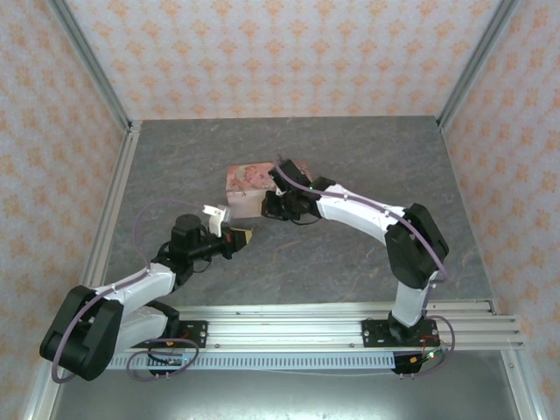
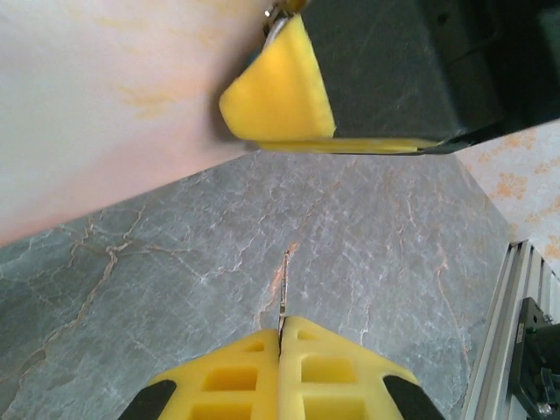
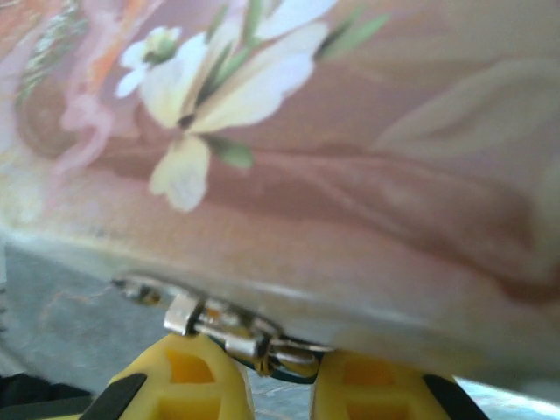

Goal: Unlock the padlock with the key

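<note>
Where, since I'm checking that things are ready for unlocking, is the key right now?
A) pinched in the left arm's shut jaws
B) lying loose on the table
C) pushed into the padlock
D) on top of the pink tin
A: in the left wrist view the thin silvery key pokes out from between the left jaws, which are shut together on it.

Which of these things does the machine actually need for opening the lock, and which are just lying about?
In the job:
- the key, nipped in the left pincer
- the padlock, at the tin's clasp, between the fingers of the right pincer

Just there:
- the pink tin
- the grey table
- the patterned walls
</note>
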Controlling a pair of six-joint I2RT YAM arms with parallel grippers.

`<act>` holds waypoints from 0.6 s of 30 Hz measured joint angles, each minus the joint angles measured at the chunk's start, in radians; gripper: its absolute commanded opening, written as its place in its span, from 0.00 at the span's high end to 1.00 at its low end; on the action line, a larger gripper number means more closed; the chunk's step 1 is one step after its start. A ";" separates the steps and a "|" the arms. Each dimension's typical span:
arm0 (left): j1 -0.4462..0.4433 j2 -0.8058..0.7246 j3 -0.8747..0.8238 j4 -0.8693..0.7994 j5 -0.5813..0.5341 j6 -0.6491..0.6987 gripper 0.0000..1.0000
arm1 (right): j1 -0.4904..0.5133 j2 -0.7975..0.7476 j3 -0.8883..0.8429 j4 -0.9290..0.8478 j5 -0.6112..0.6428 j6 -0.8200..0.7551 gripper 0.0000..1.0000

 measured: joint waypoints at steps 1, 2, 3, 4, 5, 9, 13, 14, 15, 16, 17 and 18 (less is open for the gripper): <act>0.000 0.001 0.005 -0.013 -0.002 0.004 1.00 | 0.003 -0.001 -0.029 0.013 0.024 -0.013 1.00; 0.000 0.000 0.009 -0.027 -0.002 0.007 1.00 | 0.004 -0.002 -0.055 0.026 0.045 -0.024 1.00; 0.000 -0.004 0.012 -0.042 -0.003 0.011 1.00 | 0.008 0.001 -0.085 0.041 0.068 -0.035 1.00; 0.000 -0.012 0.014 -0.061 -0.006 0.015 1.00 | 0.012 0.005 -0.110 0.051 0.086 -0.045 1.00; 0.000 -0.023 0.015 -0.081 -0.008 0.023 1.00 | 0.018 0.010 -0.126 0.059 0.099 -0.053 1.00; 0.000 -0.088 0.016 -0.163 -0.030 0.047 1.00 | 0.051 0.059 -0.151 0.086 0.150 -0.082 0.96; 0.000 -0.135 0.016 -0.220 -0.056 0.064 1.00 | 0.075 0.080 -0.151 0.124 0.191 -0.098 0.69; 0.000 -0.141 0.016 -0.230 -0.059 0.067 1.00 | 0.077 0.080 -0.151 0.131 0.201 -0.098 0.63; 0.000 -0.145 0.016 -0.240 -0.062 0.068 1.00 | 0.079 0.080 -0.152 0.139 0.210 -0.103 0.58; 0.000 -0.146 0.016 -0.247 -0.064 0.068 1.00 | 0.079 0.079 -0.153 0.147 0.220 -0.104 0.54; 0.000 -0.147 0.016 -0.254 -0.066 0.068 1.00 | 0.078 0.079 -0.157 0.159 0.234 -0.108 0.52; 0.000 -0.147 0.016 -0.261 -0.067 0.071 1.00 | 0.078 0.079 -0.161 0.168 0.245 -0.110 0.50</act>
